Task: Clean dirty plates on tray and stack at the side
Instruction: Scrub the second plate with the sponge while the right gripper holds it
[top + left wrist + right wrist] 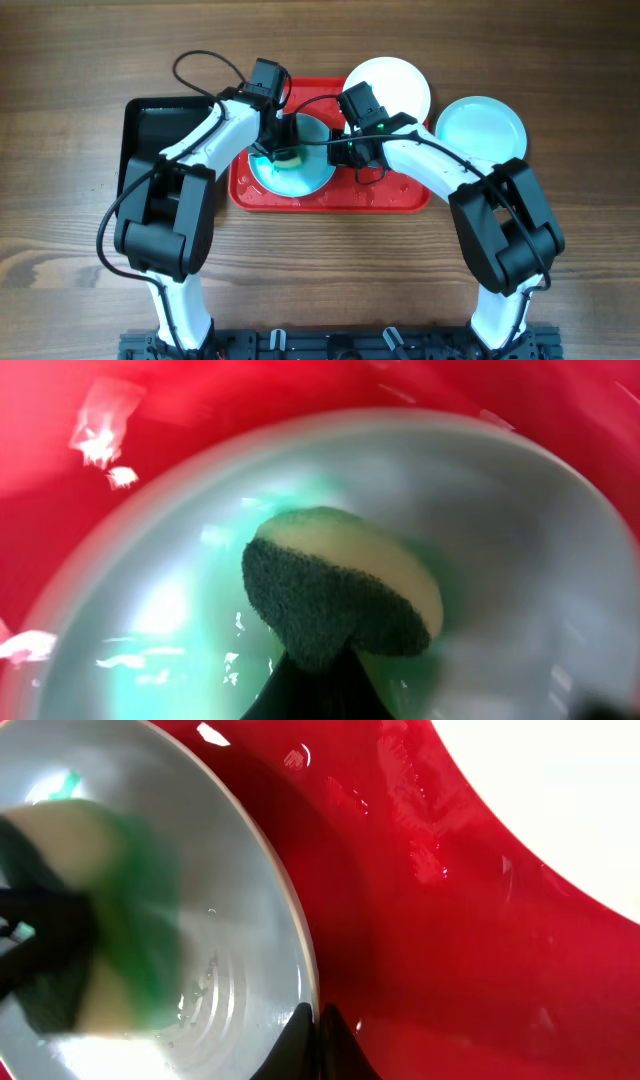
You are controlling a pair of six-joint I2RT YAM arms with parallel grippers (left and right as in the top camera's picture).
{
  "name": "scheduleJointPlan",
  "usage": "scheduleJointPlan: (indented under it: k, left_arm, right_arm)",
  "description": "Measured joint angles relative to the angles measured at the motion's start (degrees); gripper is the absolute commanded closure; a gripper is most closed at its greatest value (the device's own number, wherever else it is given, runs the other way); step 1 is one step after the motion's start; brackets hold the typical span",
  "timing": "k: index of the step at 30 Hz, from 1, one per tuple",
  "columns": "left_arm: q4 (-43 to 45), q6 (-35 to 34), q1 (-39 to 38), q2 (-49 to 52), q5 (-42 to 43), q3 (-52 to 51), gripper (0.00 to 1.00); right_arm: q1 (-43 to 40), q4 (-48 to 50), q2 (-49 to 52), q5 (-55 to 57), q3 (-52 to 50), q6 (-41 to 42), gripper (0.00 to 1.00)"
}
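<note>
A pale turquoise plate lies in the left part of the red tray. My left gripper is shut on a yellow sponge with a dark green scouring face and presses it on the plate's centre. In the left wrist view the sponge sits on green smear on the plate, with the fingers below it. My right gripper is shut on the plate's right rim; the right wrist view shows its tips pinching the rim. The sponge is blurred there.
A white plate lies at the tray's far right corner and also shows in the right wrist view. A second turquoise plate lies on the wooden table right of the tray. A black tray stands left of the red one.
</note>
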Motion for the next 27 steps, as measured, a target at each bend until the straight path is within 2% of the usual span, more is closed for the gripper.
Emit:
scheduleJointPlan:
  k: [4,8,10,14,16,23,27]
  left_arm:
    - [-1.29,-5.07,0.02,-0.09,-8.0,0.26,0.96]
    - [-5.2,-3.65,0.2,-0.11,-8.98,0.79,0.96]
    - [-6.82,1.09,0.74,-0.11,-5.92,0.98,0.96]
    - [-9.66,13.92,2.64,-0.15,5.35,0.98,0.96]
    - [-9.62,17.94,2.62,-0.13,10.16,0.57,0.96]
    - [-2.34,23.1,1.95,0.46,18.18,-0.68,0.96]
    - [3.63,21.27,1.57,0.63,14.32,-0.81,0.96]
  right_arm:
    - [0.02,0.0,0.0,0.0,0.0,0.0,0.96]
    - [0.02,0.0,0.0,0.0,0.0,0.0,0.96]
    - [0.02,-0.11,0.0,0.0,0.0,0.0,0.96]
    - [-0.26,-0.24,0.0,0.04,0.0,-0.02,0.96]
    - [-0.26,-0.24,0.0,0.04,0.0,-0.04,0.96]
    - [-0.26,-0.22,0.0,0.04,0.0,-0.2,0.96]
    - [-0.24,-0.13,0.0,0.02,0.0,-0.17,0.96]
